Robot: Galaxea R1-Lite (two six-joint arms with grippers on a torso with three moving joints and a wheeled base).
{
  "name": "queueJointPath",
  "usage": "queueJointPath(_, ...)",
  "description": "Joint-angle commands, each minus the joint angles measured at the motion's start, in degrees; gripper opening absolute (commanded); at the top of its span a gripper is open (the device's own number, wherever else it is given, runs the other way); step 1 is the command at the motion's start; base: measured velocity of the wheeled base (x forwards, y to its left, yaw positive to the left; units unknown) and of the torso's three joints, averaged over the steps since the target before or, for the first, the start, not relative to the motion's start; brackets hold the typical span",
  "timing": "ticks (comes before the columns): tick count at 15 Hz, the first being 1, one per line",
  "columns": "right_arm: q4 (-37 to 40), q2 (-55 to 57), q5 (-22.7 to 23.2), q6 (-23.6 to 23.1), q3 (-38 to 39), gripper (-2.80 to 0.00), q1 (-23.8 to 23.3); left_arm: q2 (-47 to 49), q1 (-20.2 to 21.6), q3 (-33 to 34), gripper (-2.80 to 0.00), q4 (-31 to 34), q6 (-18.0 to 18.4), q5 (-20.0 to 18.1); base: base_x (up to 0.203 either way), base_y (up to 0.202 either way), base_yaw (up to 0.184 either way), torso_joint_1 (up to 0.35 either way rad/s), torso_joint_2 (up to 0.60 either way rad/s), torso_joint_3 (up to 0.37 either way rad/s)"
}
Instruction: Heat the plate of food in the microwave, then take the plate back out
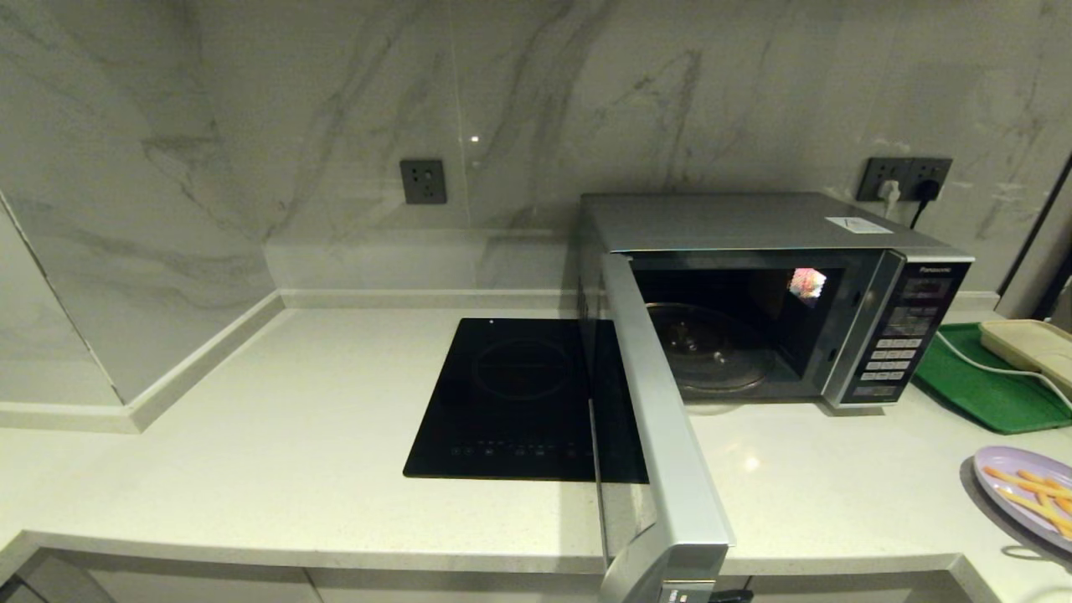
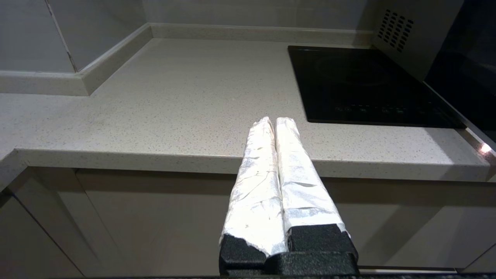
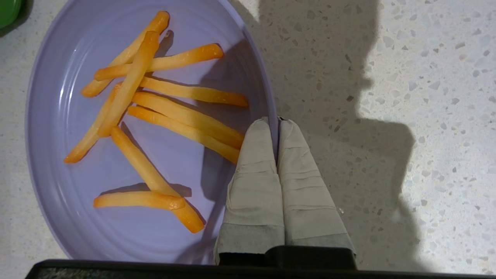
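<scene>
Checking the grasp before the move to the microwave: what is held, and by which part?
The right gripper is shut on the rim of the plate of food. The left gripper is shut on nothing.

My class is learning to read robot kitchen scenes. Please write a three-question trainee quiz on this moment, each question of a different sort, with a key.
1. True or false: the microwave door stands open.
2. Multiple choice: the right gripper fingers are shut on A) the green tray, B) the rim of the plate of fries, C) the door handle.
3. Fill in: the left gripper, shut and empty, hangs near the countertop edge, beside the black ____.

Key: 1 true; 2 B; 3 cooktop.
</scene>
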Motion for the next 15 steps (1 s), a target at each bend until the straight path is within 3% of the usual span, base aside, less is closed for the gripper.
queueJointPath(1,-0.08,1.05,0.04,-0.06,-0.28,-2.8,-0.01,-0.09,0.04,0.01,-2.8,-0.05,-0.04,0.02,0.0,0.0,0.0,0.0,0.0,0.0)
queueJointPath(5,-0.53,1.85,0.08,-0.19,-0.63,-2.8,-0.01,0.0,0.04,0.01,-2.8,-0.05,-0.04,0.02,0.0,0.0,0.0,0.0,0.0,0.0)
queueJointPath(9,-7.06,4.61,0.12,-0.49,-0.01,-2.8,-0.01,-0.06,0.04,0.01,-2.8,-0.05,-0.04,0.02,0.0,0.0,0.0,0.0,0.0,0.0)
queueJointPath(15,-7.2,5.35,0.48,-1.55,-0.19,-2.8,-0.01,-0.09,0.04,0.01,-2.8,-0.05,-0.04,0.02,0.0,0.0,0.0,0.0,0.0,0.0)
